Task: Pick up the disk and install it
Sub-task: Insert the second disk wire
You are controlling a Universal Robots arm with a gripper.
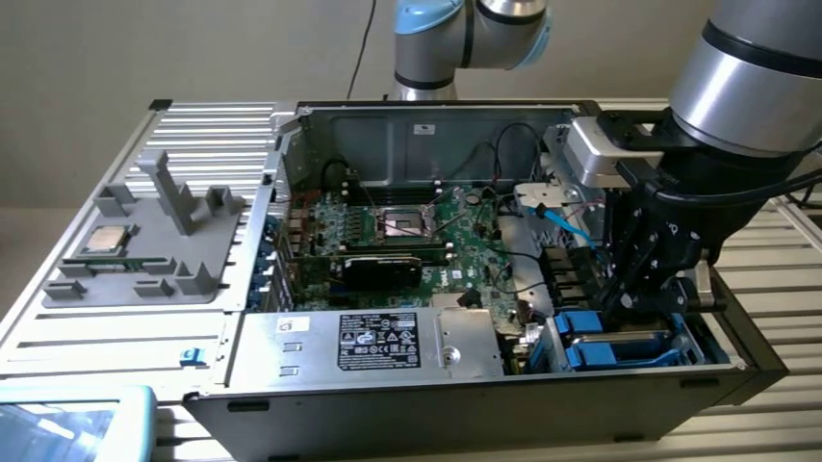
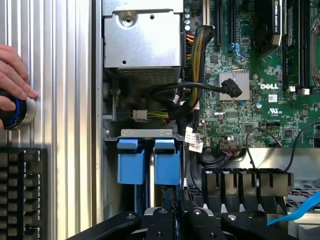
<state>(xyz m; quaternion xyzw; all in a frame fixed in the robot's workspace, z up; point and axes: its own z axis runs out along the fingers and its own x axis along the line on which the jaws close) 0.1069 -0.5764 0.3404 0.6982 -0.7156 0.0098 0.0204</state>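
The disk (image 1: 617, 348) sits in the drive bay at the near corner of the open computer case, on the exterior view's right. Its bright blue bracket shows as two blue tabs (image 2: 150, 162) in the wrist view. My gripper (image 1: 632, 308) reaches down into that bay, directly over the blue bracket. Its black fingers stand close together, shut, with their tips (image 2: 175, 200) right by the tabs. I cannot tell whether they touch the bracket. The disk's metal body is hidden inside the bay.
A silver power supply box (image 1: 372, 342) with a black label lies beside the bay, with the motherboard (image 1: 424, 231) behind it. A grey tray (image 1: 129, 260) holding a processor chip (image 1: 103, 241) lies left of the case. A person's hand (image 2: 12, 75) rests on a black knob (image 2: 15, 112).
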